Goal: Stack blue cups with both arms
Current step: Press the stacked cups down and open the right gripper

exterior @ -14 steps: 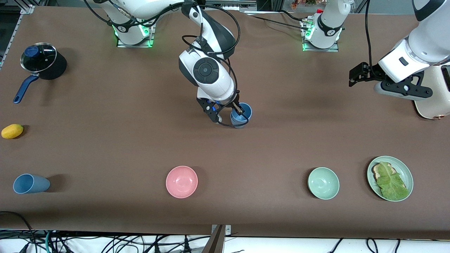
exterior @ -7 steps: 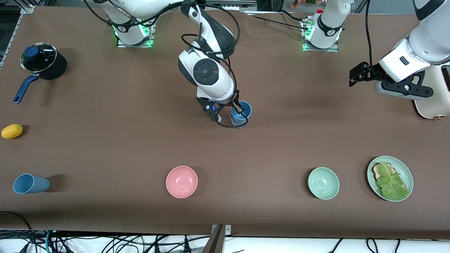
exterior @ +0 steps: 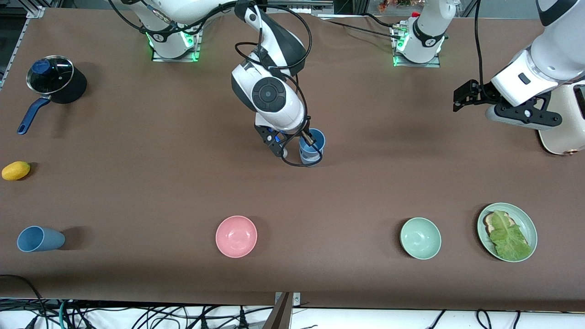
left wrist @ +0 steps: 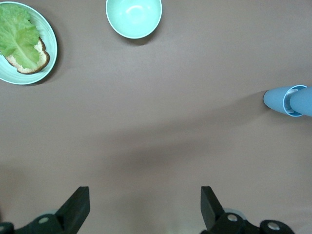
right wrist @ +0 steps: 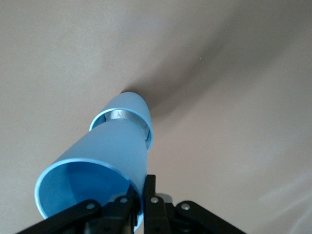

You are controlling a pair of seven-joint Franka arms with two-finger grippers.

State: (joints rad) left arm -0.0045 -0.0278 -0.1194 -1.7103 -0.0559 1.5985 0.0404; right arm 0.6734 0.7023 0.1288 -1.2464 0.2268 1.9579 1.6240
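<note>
Right gripper (exterior: 307, 141) clamps a sky-blue cup's (exterior: 312, 141) rim, its base entering a second cup (exterior: 310, 158) mid-table; a third cup (exterior: 39, 239) stands upright near the lemon; left gripper (exterior: 461, 98) waits, fingers apart — plate (exterior: 529, 223) holds lettuce-topped toast (exterior: 506, 236).

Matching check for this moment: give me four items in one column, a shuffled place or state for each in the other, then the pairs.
1. sky-blue cup
2. grey-blue cup
3. left gripper
4. pale-green bowl

A. open, over bare table
B. standing upright at the right arm's end of the table
C. upright, beside the lettuce plate
D. gripped at the rim by the right gripper, partly inside a second cup

Pairs: 1-D, 2-B, 3-A, 4-C
</note>
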